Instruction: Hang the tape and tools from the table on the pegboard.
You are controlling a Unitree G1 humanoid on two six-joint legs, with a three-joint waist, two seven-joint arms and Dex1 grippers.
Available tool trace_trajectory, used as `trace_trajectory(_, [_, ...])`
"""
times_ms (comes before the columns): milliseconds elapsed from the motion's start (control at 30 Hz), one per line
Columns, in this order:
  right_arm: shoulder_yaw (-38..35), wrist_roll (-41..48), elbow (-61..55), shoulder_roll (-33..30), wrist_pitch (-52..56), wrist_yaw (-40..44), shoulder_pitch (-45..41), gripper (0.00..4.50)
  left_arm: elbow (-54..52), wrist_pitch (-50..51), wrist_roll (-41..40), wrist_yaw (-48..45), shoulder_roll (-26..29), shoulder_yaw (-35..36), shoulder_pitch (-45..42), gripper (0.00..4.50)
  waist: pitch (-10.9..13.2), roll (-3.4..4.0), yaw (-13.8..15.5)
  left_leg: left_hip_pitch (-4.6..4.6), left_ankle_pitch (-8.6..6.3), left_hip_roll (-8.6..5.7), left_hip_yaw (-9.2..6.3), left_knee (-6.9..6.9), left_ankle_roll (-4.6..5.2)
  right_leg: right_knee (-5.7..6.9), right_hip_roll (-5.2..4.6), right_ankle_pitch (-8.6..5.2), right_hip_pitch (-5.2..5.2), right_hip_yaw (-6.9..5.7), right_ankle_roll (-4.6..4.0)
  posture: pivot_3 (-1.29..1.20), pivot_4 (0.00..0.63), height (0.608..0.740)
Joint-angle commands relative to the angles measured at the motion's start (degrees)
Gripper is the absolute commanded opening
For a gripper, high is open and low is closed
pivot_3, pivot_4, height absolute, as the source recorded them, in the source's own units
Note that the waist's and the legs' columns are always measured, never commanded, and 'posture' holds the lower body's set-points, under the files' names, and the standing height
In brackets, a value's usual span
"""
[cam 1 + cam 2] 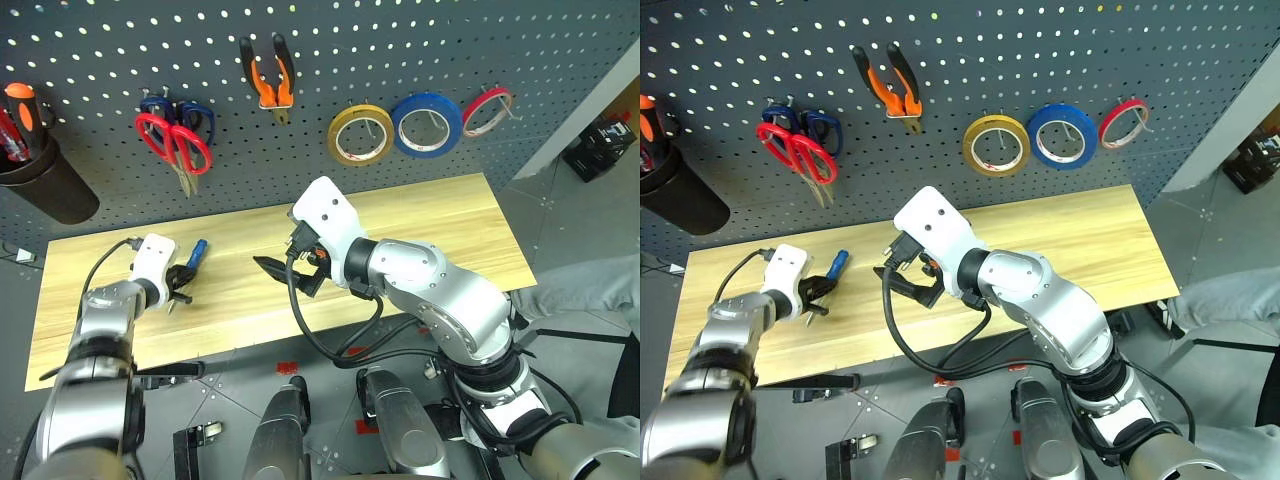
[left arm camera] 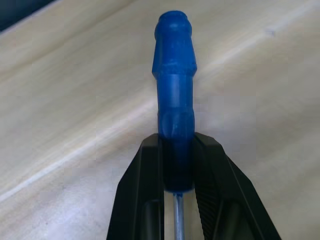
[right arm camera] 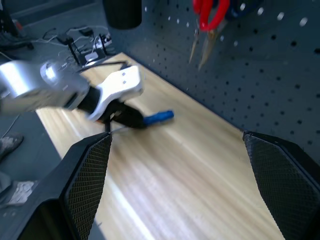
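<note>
On the light wood tabletop [image 1: 430,225], toward its left end, the left end effector [image 1: 180,283] is clamped on the small screwdriver with the blue handle [image 1: 196,254]; in the left wrist view its two black fingers [image 2: 145,195] press the lower part of the handle from both sides, the blue grip reaching out ahead of the fingertips and the thin metal shaft running back between them, with the screwdriver low over the wood. Whether the tool touches the surface cannot be told. To the right of that end effector, the right end effector [image 1: 290,270] hangs above the middle of the tabletop with its fingers spread wide and nothing between them; the right wrist view looks between those fingers toward the left end effector and the screwdriver. Beyond both end effectors stands the dark grey pegboard [image 1: 400,50], and on it, above and just behind the left end effector, hang the red-handled scissors [image 1: 177,143] overlapping the dark blue scissors [image 1: 188,115]. Above the right end effector hang the orange-and-black pliers [image 1: 270,78], and to their right, in a row, the yellow-tan tape [image 1: 361,135], the blue roll [image 1: 427,125] and the thin red roll [image 1: 487,110].
</note>
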Motion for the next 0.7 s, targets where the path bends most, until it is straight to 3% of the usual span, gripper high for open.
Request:
trace_trajectory(33, [0.7, 0.3, -2.2, -1.0, -5.3, 1.9, 1.3, 4.50, -25.0, 0.9, -3.4, 7.2, -2.9, 6.5, 14.7, 0.47, -0.1, 0.05, 0.1, 0.00, 0.02, 0.00, 0.01, -0.02, -0.04, -0.04, 0.00, 0.00, 0.01, 0.01, 0.00, -0.27, 0.290, 0.740])
trace_trajectory(167, [1.3, 0.0, -1.9, -2.2, -10.7, 3.4, 2.9, 4.50, -47.3, -5.8, 2.9, 19.4, -6.9, 11.7, 28.9, 0.47, -0.5, -0.10, 0.6, -0.05, -0.01, -0.02, 0.08, -0.10, -0.04, -0.28, -0.03, 0.00, 0.02, 0.03, 0.00, -0.25, 0.262, 0.740])
trace_trajectory(333, [-0.1, 2.4, -1.2, -1.9, -12.3, 5.5, 3.4, 4.50, -65.8, -6.1, 11.1, 31.5, -12.1, 16.7, 36.3, 0.47, -1.7, -0.12, 2.3, -0.03, -0.11, -0.02, 0.01, -0.05, 0.13, -0.09, -0.02, 0.02, 0.05, -0.10, 0.02, -0.22, 0.234, 0.740])
trace_trajectory(533, [-0.6, 2.6, 0.1, -1.1, -14.6, 5.5, 2.8, 4.50, -74.8, 0.9, 13.2, 36.5, -14.1, 19.3, 32.7, 0.47, -3.7, -0.16, 3.1, 0.10, -0.08, -0.05, 0.03, 0.06, 0.15, -0.08, 0.00, 0.16, 0.21, -0.10, 0.11, -0.21, 0.215, 0.740])
trace_trajectory(700, [-2.1, 3.1, 1.2, 2.1, -14.5, 3.4, 0.9, 4.50, -73.3, 6.9, 10.2, 38.9, -11.3, 21.7, 19.5, 0.47, -4.3, -0.24, 3.3, 0.12, 0.01, 0.01, -0.08, 0.17, 0.05, 0.04, 0.11, 0.25, 0.25, -0.21, 0.06, -0.21, 0.200, 0.740])
